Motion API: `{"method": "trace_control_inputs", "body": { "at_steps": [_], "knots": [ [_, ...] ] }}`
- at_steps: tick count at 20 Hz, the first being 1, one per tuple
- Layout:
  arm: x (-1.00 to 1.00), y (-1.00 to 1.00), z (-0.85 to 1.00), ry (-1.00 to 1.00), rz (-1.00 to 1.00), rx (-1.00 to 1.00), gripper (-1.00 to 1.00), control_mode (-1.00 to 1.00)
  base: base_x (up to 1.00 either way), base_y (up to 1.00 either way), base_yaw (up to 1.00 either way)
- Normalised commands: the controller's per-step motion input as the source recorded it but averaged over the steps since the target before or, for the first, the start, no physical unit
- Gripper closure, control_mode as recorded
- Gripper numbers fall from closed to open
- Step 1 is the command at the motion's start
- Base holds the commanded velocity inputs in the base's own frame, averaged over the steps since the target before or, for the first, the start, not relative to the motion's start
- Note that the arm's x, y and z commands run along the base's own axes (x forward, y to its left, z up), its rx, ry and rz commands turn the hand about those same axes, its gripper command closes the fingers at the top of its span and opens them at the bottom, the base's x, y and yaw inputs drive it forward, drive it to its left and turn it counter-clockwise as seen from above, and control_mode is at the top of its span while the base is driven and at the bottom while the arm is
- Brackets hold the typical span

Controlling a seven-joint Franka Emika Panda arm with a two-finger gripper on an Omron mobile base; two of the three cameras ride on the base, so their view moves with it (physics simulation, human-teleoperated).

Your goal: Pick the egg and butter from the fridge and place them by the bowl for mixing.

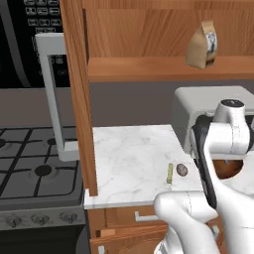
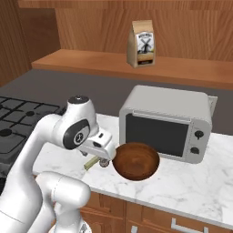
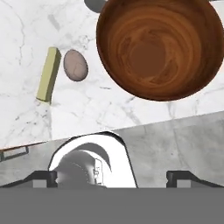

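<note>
The egg (image 3: pixel 75 65) and butter (image 3: pixel 48 74) lie just left of the bowl (image 3: pixel 159 46) on the counter (image 3: pixel 109 111), the butter's long axis running near-to-far, the hand (image 3: pixel 113 178) above, seemingly empty, spread wide

Counter: white marble counter (image 1: pixel 129 158)
On it: butter (image 3: pixel 48 74), egg (image 3: pixel 75 64), bowl (image 3: pixel 159 46), toaster oven (image 2: pixel 166 123)

A home kitchen: gas stove (image 1: pixel 34 168), marble counter (image 1: pixel 134 163), toaster oven (image 2: pixel 166 123), wooden shelf (image 2: pixel 113 63).
</note>
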Motion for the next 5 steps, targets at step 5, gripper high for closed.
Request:
{"method": "trace_control_inputs", "body": {
  "at_steps": [5],
  "knots": [
    [-0.74, 0.00, 0.89, 0.00, 0.09, -0.03, -1.00, -1.00, 0.00, 0.00, 0.00]
  ]
}}
